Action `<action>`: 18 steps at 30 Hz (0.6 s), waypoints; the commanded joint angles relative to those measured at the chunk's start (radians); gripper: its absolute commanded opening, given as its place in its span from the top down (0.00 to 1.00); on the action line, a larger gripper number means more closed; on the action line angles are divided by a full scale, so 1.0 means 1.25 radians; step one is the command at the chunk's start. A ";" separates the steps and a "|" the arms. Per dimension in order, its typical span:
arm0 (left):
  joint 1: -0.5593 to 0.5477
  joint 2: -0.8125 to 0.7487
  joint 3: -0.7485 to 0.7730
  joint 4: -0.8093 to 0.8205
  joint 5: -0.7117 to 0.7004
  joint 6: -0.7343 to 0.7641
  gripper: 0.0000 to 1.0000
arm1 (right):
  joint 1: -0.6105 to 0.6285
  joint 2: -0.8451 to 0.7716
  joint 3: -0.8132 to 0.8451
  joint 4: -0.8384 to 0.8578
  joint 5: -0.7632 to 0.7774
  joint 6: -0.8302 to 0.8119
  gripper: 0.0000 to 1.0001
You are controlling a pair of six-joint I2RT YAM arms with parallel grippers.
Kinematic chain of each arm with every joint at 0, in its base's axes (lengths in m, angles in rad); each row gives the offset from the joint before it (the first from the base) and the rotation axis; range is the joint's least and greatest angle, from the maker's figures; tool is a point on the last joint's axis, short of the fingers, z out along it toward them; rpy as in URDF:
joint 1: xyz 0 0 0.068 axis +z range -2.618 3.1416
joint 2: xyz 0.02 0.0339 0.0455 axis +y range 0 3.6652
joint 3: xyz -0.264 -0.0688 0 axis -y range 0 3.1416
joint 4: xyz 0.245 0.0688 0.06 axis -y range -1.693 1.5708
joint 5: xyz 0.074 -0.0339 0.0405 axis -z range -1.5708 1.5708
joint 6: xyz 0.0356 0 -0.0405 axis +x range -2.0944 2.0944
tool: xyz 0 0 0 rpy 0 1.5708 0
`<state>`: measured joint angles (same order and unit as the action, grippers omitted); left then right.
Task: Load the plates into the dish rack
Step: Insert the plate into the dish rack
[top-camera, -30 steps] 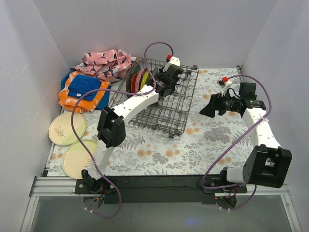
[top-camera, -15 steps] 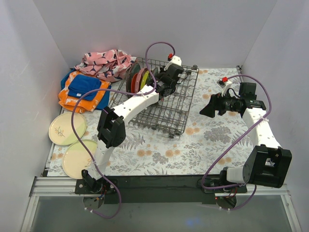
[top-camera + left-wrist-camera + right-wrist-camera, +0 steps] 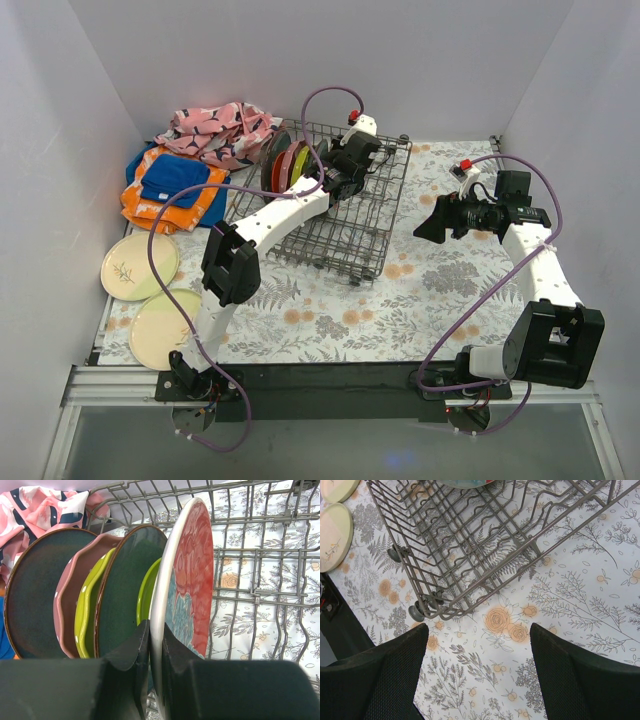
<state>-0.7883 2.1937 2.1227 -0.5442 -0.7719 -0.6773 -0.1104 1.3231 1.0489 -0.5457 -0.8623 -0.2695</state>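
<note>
Floral tabletop carries the dish rack. Inside it, the left claw pinches the rim of the red plate, which stands on edge just beside the other racked plates. The right claw gapes wide, holding nothing. Two cream plates lie flat at far left, nearer the left arm.

Dish rack is matt grey wire, looks like metal. Plates inside it are smooth glazed ceramic, the red plate glossiest. Right gripper has matt black, finely textured fingers.
</note>
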 commanded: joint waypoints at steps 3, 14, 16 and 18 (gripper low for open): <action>-0.006 -0.120 0.032 0.109 -0.055 0.020 1.00 | -0.005 0.001 -0.002 0.008 -0.010 -0.013 0.13; -0.007 -0.124 0.046 0.143 -0.075 0.078 1.00 | -0.005 0.001 -0.005 0.008 -0.010 -0.015 0.13; -0.007 -0.126 0.046 0.147 -0.076 0.083 1.00 | -0.005 0.001 -0.005 0.010 -0.010 -0.015 0.13; -0.007 -0.128 0.047 0.152 -0.075 0.088 1.00 | -0.006 0.002 -0.005 0.008 -0.008 -0.015 0.13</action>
<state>-0.7898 2.1933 2.1227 -0.4908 -0.7830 -0.6044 -0.1112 1.3239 1.0489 -0.5457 -0.8623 -0.2703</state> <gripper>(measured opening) 0.091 0.871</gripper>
